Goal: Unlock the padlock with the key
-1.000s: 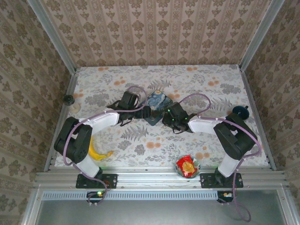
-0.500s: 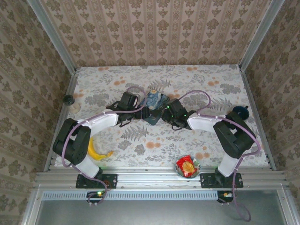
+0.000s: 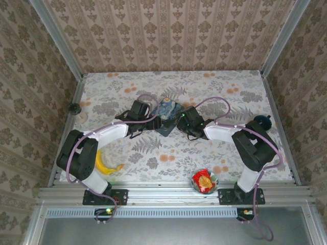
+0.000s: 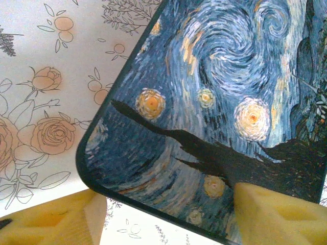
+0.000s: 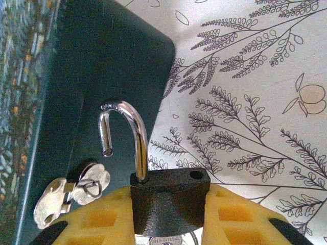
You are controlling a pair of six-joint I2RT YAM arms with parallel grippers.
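Note:
The padlock (image 5: 171,209), a small black body, sits clamped between the yellow pads of my right gripper (image 5: 168,196), which is shut on it. Its silvery shackle (image 5: 125,132) stands swung open, one end free of the body. A round key head (image 5: 168,240) peeks out under the body, and two silvery keys (image 5: 71,196) hang on a ring to its left. The lock is held right beside the dark side of the blue starry-night tin (image 3: 167,109). My left gripper (image 4: 168,196) is open, its pads straddling a corner of the tin's lid (image 4: 204,102).
A banana (image 3: 104,164) lies near the left arm's base. A bowl with a red packet (image 3: 205,181) sits at the front edge. A black knob (image 3: 75,108) is by the left wall and a dark blue object (image 3: 262,121) by the right.
My right gripper has carried the padlock a little farther back along the tin's side. The left gripper's jaws have narrowed around the tin's corner; that arm has barely moved.

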